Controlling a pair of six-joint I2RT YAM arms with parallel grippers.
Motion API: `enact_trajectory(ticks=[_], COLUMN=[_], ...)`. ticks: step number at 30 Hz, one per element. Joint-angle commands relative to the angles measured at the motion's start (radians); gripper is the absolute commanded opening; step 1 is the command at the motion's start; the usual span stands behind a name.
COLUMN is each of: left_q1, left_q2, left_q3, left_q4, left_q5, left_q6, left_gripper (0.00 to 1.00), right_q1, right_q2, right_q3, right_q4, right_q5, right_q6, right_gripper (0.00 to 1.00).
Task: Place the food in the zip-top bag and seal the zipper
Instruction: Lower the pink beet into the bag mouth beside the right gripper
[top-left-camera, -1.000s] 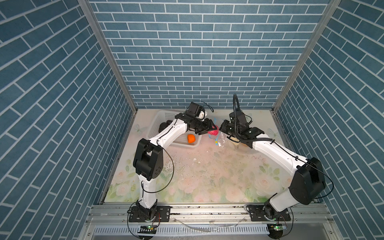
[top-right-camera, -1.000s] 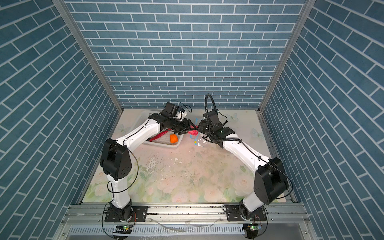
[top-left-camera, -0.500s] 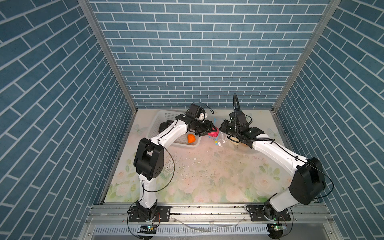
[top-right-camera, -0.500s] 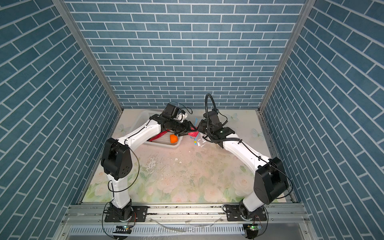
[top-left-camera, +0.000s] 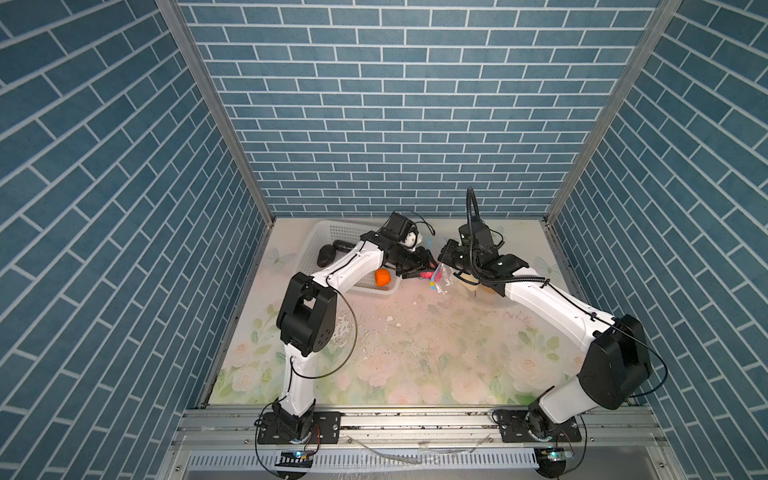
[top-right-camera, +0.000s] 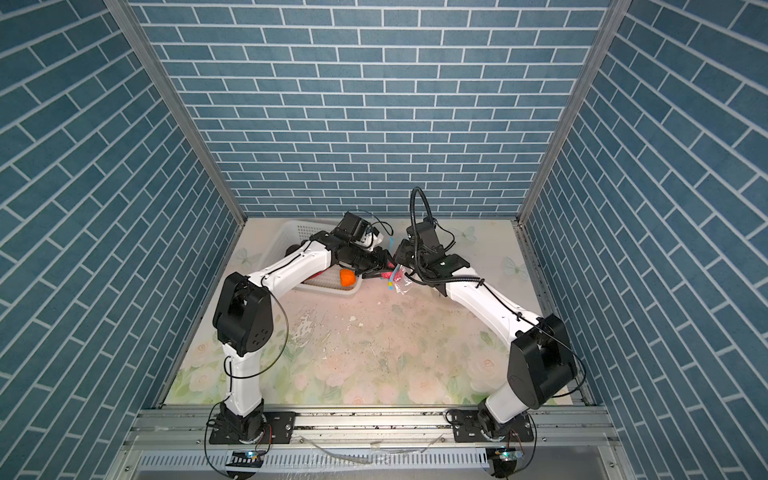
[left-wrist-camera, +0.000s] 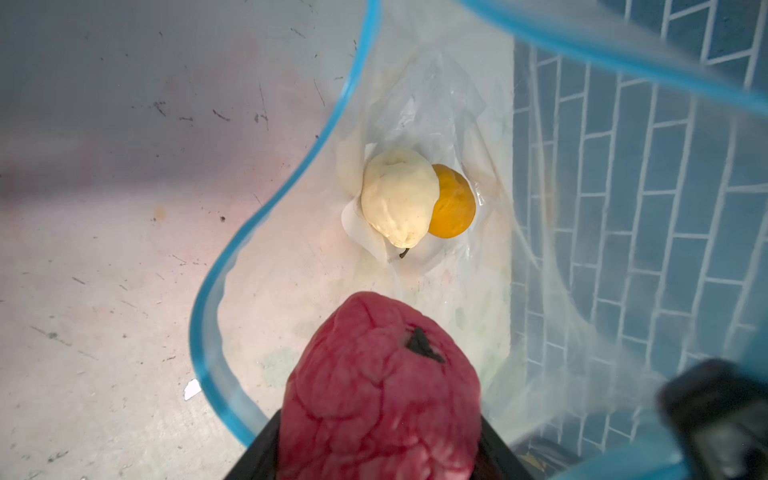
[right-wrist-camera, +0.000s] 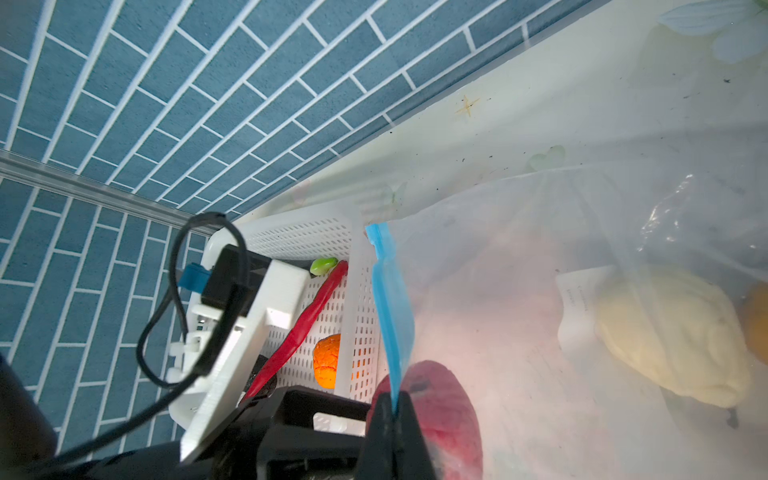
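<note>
Zip-top bag (right-wrist-camera: 519, 311) gapes open, its blue zipper (right-wrist-camera: 390, 299) pinched tight by the right gripper (right-wrist-camera: 392, 409). The left gripper (left-wrist-camera: 378, 457) clamps a pink food lump (left-wrist-camera: 382, 382) at the bag's mouth. Beyond its tips, deep inside the bag, a cream pear (left-wrist-camera: 397, 195) touches a yellow-orange fruit (left-wrist-camera: 455, 203). Behind that gripper, a white basket (right-wrist-camera: 299, 237) holds a red chili (right-wrist-camera: 316, 307) and an orange lump (right-wrist-camera: 326, 361).

Left gripper (top-right-camera: 377, 272) holds a pink lump (top-right-camera: 388, 275) at the clear bag (top-right-camera: 402, 286) hanging from the right gripper (top-right-camera: 398, 266); an orange piece (top-right-camera: 347, 277) sits in the white basket (top-right-camera: 299, 232).
</note>
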Motion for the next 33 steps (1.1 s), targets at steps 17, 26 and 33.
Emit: enact_trajectory(ticks=[17, 26, 33], left_q1=[-0.018, -0.019, -0.020], left_q2=[0.042, 0.037, 0.033], left_q3=[0.063, 0.060, 0.059], left_q4=[-0.056, -0.058, -0.059], left_q5=[0.008, 0.006, 0.003], left_q6=[0.052, 0.062, 0.066], left_gripper=[0.55, 0.61, 0.66], right_q1=[-0.004, -0.005, -0.005], right_q2=[-0.016, -0.014, -0.016], right_q3=[0.021, 0.021, 0.018], right_q4=[0.013, 0.014, 0.013], right_q5=[0.010, 0.012, 0.009], right_q6=[0.019, 0.016, 0.018], right_gripper=[0.00, 0.00, 0.00])
